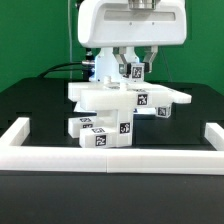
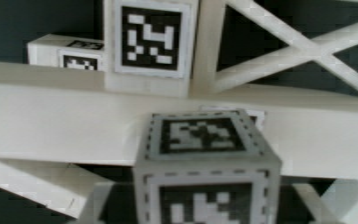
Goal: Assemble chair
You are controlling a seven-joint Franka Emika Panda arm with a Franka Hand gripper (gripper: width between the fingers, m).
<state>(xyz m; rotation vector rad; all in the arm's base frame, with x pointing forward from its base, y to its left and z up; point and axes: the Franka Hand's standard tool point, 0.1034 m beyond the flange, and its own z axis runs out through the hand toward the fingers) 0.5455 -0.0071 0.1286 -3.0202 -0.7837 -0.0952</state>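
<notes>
The chair (image 1: 112, 100) sits just behind the border rail (image 1: 60, 152), its flat slab (image 1: 100, 95) lying lengthwise along that rail. The gripper (image 1: 135, 64) is clamped on a small tagged piece (image 1: 137, 72) above the slab

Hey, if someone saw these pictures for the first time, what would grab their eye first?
The white arm's claw hangs over the middle of the black table, shut on a small tagged piece. Right under it sits a pile of white chair parts dotted with black-and-white tags, behind the long white rail in the foreground.
</notes>
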